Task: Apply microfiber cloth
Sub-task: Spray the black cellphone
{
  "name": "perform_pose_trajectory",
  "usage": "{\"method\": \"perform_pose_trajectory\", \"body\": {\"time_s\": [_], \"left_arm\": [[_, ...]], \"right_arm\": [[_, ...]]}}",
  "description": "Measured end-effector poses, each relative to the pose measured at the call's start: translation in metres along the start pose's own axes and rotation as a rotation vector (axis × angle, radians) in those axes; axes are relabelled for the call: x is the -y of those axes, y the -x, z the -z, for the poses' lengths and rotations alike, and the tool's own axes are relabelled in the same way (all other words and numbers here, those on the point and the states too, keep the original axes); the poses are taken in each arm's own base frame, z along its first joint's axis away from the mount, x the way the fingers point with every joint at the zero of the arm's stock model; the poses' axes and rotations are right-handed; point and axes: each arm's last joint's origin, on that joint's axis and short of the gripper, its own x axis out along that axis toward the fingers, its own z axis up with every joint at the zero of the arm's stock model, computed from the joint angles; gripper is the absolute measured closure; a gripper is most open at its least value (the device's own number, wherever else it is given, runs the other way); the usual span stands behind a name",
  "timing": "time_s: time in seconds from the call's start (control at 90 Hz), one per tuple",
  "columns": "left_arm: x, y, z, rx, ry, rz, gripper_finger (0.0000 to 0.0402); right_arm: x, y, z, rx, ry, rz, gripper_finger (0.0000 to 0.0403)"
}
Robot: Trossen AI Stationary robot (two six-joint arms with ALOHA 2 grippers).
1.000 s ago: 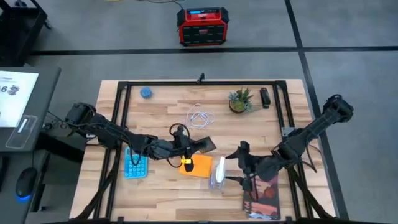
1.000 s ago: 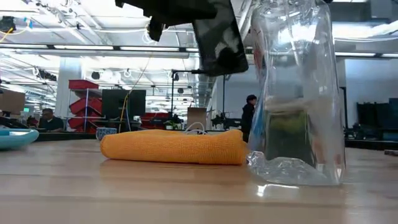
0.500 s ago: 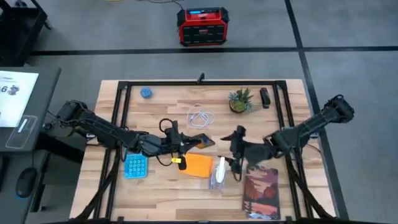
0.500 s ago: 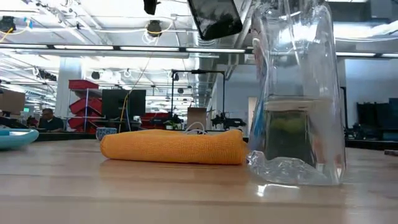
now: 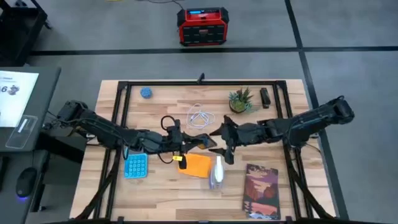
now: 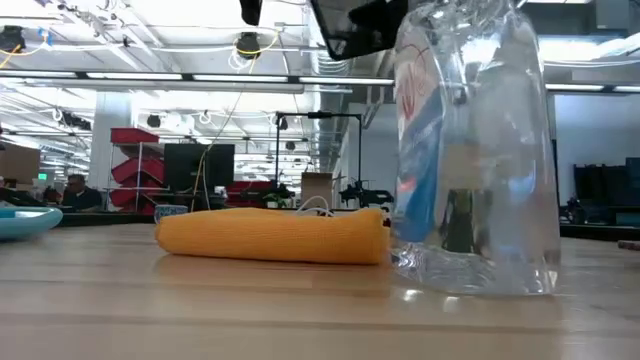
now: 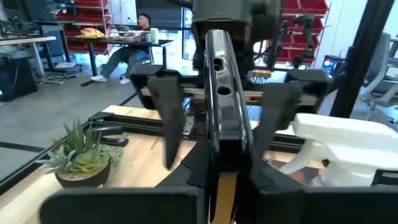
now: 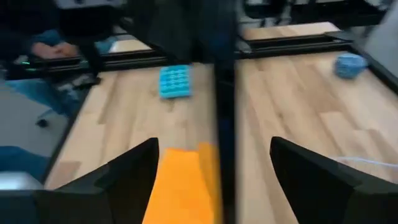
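The orange-yellow microfiber cloth [image 5: 198, 165] lies flat on the table near its middle, also in the low view [image 6: 270, 237] and below the fingers in the right wrist view [image 8: 180, 186]. Above it my left gripper [image 5: 185, 144] is shut on a black smartphone [image 5: 203, 142], seen edge-on in the left wrist view [image 7: 221, 106]. My right gripper [image 5: 220, 142] faces it from the right, open. Its two fingers [image 7: 166, 118] stand on either side of the phone's free end, apart from it. My left gripper pinches the smartphone by the end nearest the table's left [image 7: 217, 158], one finger on each flat face. The fingers come in level from the left, along the phone. The phone stands on edge, sticks out toward the right and hangs clear above the cloth.
A clear spray bottle [image 5: 216, 173] stands right of the cloth, close under both grippers. A blue calculator [image 5: 135, 165] lies to the left and a dark reddish book [image 5: 261, 190] at the near right. A white cable [image 5: 200, 116] and a potted plant [image 5: 239, 101] are farther back.
My right gripper has left the book at the near right, risen and gone toward the far-left, up to the phone's free end. My left gripper has lifted the phone higher above the cloth. The spray bottle has turned a little where it stands.
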Motion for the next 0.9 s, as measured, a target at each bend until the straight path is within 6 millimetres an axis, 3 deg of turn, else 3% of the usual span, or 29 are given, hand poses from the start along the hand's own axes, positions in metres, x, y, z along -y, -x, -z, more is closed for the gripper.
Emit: {"method": "perform_pose_trajectory", "body": {"time_s": [0.122,0.289,0.344,0.689,0.9], "left_arm": [[0.0,0.0,0.0,-0.002,-0.001,0.0,0.0392],[0.0,0.0,0.001,-0.012,-0.008,-0.002,0.0378],[0.0,0.0,0.001,-0.013,-0.011,0.004,0.0366],[-0.004,0.009,0.004,-0.118,-0.095,-0.004,0.0239],[0.01,-0.003,0.022,-0.117,-0.092,0.02,0.0216]], "right_arm": [[0.002,-0.011,0.003,-0.001,-0.008,0.008,0.0196],[0.001,-0.021,0.008,-0.009,-0.007,0.013,0.0351],[0.0,-0.021,0.008,-0.011,-0.01,0.009,0.0382],[-0.002,-0.002,-0.007,0.092,-0.063,0.024,0.0391],[-0.006,-0.003,-0.017,0.196,-0.027,-0.024,0.0392]]}}
